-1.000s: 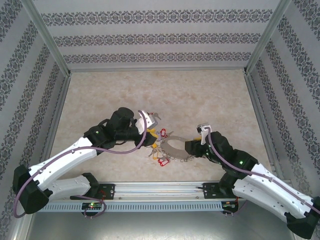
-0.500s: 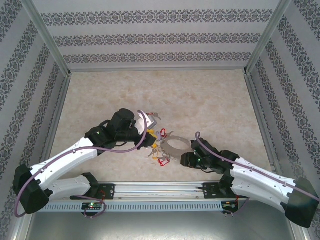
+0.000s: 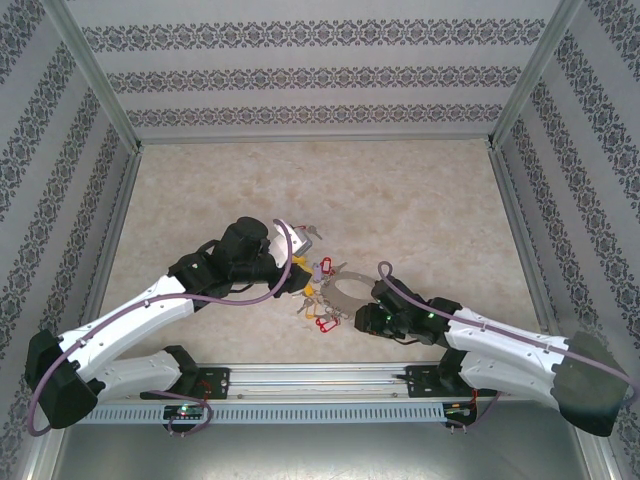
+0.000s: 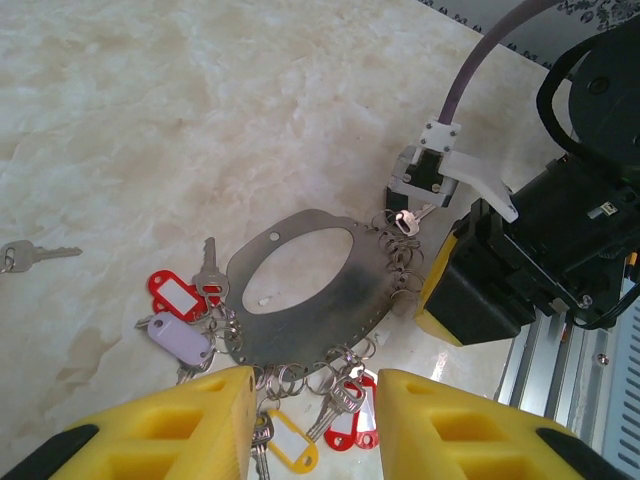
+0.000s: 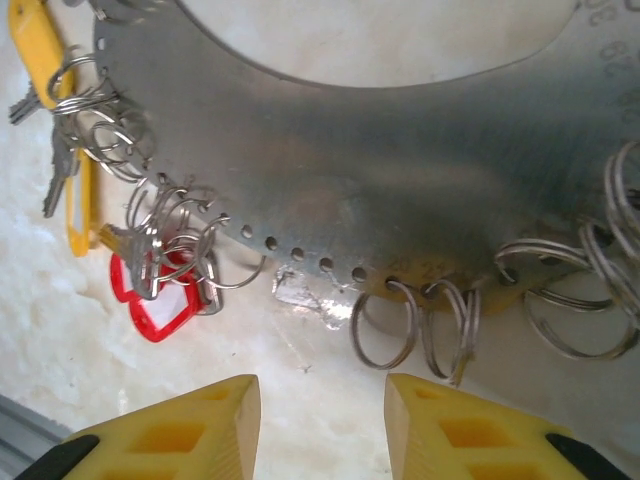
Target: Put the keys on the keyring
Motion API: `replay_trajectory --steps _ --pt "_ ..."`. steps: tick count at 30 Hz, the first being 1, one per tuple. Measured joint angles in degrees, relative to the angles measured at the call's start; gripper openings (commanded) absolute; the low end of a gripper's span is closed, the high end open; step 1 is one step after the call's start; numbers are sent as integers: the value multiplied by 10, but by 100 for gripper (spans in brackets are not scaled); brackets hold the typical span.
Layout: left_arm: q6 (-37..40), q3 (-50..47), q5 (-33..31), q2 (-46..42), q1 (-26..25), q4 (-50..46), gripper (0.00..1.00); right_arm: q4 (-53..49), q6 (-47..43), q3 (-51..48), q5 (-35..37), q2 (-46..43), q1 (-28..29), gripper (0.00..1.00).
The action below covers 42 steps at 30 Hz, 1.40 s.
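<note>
Right wrist: right hand [image 5: 320,400], parted and empty, faces the keyring [image 5: 400,150]; closing here may snag loose split rings [image 5: 385,325], dragging it.

A beige, marble-patterned tabletop [image 3: 400,190] forms the floor of the enclosure, evenly lit with a soft sheen. White walls [image 3: 320,75] close it in at the back and both sides, printed with grey bands of floral ornament. Aluminium posts [image 3: 95,75] rise at the rear corners. An aluminium rail [image 3: 320,378] crosses the near edge, with a dull metal sheet [image 3: 320,450] below it.
</note>
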Motion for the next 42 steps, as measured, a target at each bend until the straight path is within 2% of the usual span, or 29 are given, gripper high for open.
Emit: replay_trajectory --steps 30,42 --pt "0 0 -2 -12 0 0 39 22 7 -2 61 36 7 31" --pt "0 0 -1 -12 0 0 40 49 7 -24 73 39 -16 28"
